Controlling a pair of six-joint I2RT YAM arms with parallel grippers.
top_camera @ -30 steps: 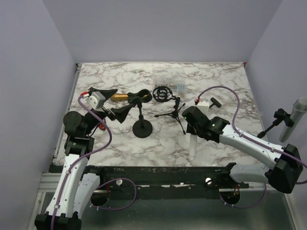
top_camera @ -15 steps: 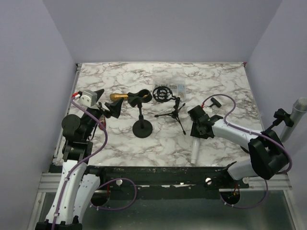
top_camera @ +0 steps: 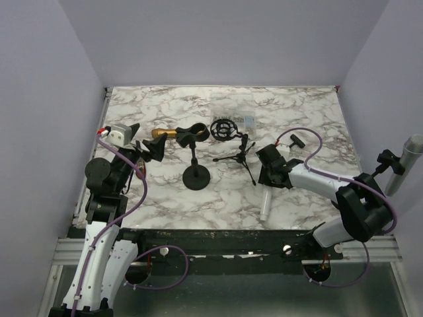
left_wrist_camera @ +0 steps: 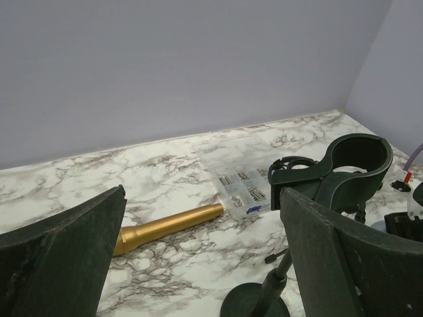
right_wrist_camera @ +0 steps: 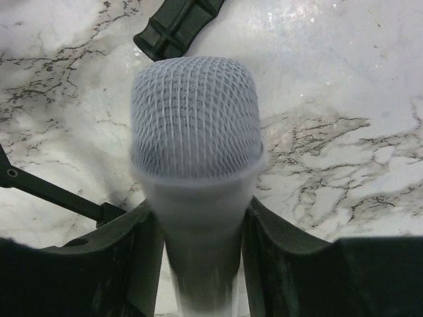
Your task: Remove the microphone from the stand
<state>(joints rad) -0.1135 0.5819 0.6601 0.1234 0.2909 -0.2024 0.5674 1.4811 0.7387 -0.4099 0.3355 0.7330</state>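
A black desk stand (top_camera: pixel 196 177) with a round base holds a clip (top_camera: pixel 193 134) that looks empty in the left wrist view (left_wrist_camera: pixel 353 158). A gold microphone (top_camera: pixel 162 133) lies on the marble just left of the clip, also in the left wrist view (left_wrist_camera: pixel 168 228). My left gripper (top_camera: pixel 147 140) is open and empty, left of the stand, jaws wide apart (left_wrist_camera: pixel 203 198). My right gripper (top_camera: pixel 269 173) is opening around a white microphone (right_wrist_camera: pixel 193 112) with a mesh head. Its handle (top_camera: pixel 265 206) slants down onto the table toward me.
A small black tripod (top_camera: pixel 238 156) with a ring shock mount (top_camera: pixel 223 128) stands right of the stand. A clear parts box (top_camera: pixel 246 121) lies behind it. A black T-shaped piece (top_camera: pixel 295 140) lies right of centre. A grey pole (top_camera: pixel 403 164) stands off the table's right edge.
My left gripper has drawn back left, away from the gold microphone and clip. My right arm has folded in, and its gripper has turned and is letting go of the white microphone.
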